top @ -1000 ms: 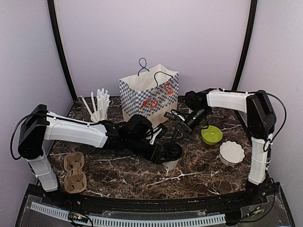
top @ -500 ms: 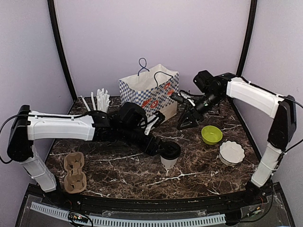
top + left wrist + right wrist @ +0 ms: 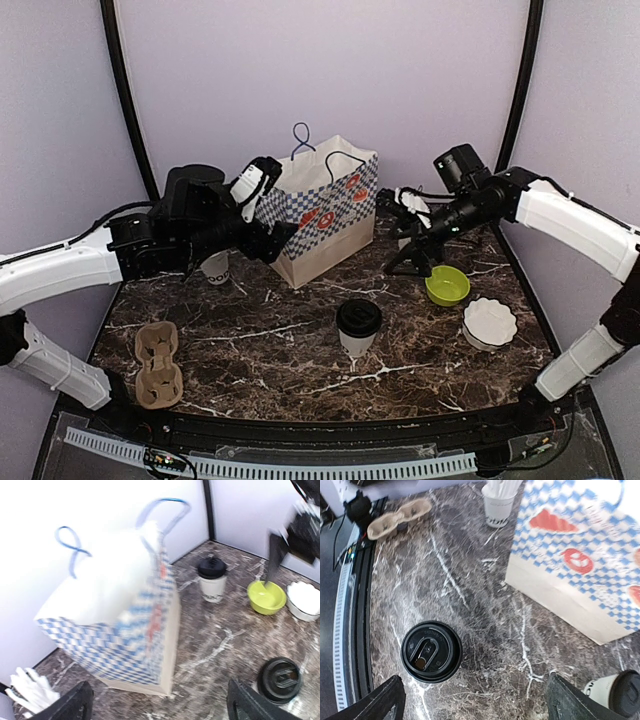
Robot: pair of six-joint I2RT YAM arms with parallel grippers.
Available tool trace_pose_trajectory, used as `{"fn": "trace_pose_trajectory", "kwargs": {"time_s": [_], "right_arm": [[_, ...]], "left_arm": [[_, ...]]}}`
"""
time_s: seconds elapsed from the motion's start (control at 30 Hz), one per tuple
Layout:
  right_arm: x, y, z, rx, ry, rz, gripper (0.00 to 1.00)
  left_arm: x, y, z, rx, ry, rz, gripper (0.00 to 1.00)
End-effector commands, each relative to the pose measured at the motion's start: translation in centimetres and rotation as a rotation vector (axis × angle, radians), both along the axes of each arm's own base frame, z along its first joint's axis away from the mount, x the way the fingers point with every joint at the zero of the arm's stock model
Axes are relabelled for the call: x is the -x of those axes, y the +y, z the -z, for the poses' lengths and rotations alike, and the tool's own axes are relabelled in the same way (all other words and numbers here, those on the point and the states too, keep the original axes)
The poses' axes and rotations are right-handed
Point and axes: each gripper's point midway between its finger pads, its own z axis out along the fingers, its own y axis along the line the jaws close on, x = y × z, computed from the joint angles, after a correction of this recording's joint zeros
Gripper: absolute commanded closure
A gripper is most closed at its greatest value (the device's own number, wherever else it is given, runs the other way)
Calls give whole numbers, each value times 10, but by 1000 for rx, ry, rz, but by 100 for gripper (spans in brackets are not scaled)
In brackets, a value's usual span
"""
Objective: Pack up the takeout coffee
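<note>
One takeout coffee cup (image 3: 358, 328) stands upright and free in the middle of the table, black lid on; it also shows in the right wrist view (image 3: 431, 651) and the left wrist view (image 3: 280, 679). The second cup (image 3: 212, 580) stands right of the checked paper bag (image 3: 320, 205), next to the green bowl; the right wrist view shows it too (image 3: 620, 692). In the top view my right gripper mostly hides it. My left gripper (image 3: 272, 215) is open and empty, raised by the bag's left front. My right gripper (image 3: 400, 235) is open and empty, above the table right of the bag.
A cup full of white straws (image 3: 213, 265) stands left of the bag, behind my left arm. A cardboard cup carrier (image 3: 157, 363) lies at the front left. A lime-green bowl (image 3: 447, 285) and a white fluted bowl (image 3: 489, 322) sit at the right.
My left gripper has let go of the middle cup and risen back left to the bag. My right gripper has lifted and drifted a little right.
</note>
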Motion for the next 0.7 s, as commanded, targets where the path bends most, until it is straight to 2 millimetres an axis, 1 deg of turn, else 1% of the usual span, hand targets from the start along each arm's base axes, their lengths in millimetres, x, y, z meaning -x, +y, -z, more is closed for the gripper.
{"fn": "trace_pose_trajectory", "kwargs": {"time_s": [0.0, 0.03, 0.07, 0.1, 0.13, 0.17, 0.23, 0.27, 0.3, 0.37, 0.47, 0.57, 0.67], "right_arm": [[28, 16, 41, 126, 34, -167, 4], [33, 19, 47, 152, 30, -189, 6], [38, 21, 54, 171, 34, -210, 6], [43, 24, 59, 181, 37, -237, 6], [47, 26, 63, 194, 37, -258, 6], [51, 28, 68, 215, 30, -279, 6], [56, 32, 77, 263, 16, -306, 7], [58, 34, 79, 278, 10, -317, 7], [59, 35, 81, 287, 7, -327, 7], [59, 37, 86, 306, 0, -338, 7], [61, 38, 95, 342, -12, -356, 7], [56, 42, 104, 387, -53, -337, 8], [53, 48, 104, 386, -60, -330, 9]], "left_arm": [[-23, 19, -16, 15, -115, -9, 10], [-23, 20, -21, 47, -118, -11, 11], [-20, 18, -21, 64, -107, 14, 14], [-16, 18, -26, 100, -98, 24, 15], [-11, 14, -21, 112, -81, 55, 16], [-7, 14, -26, 147, -83, 65, 16], [-3, 17, -9, 149, -61, 69, 16], [-2, 19, -6, 150, -61, 66, 16], [-1, 21, 0, 142, -56, 63, 16], [1, 21, 4, 133, -49, 70, 16], [1, 19, 6, 122, -41, 76, 16], [-1, 19, 9, 108, -32, 73, 16], [-1, 18, 13, 96, -24, 77, 16]]}}
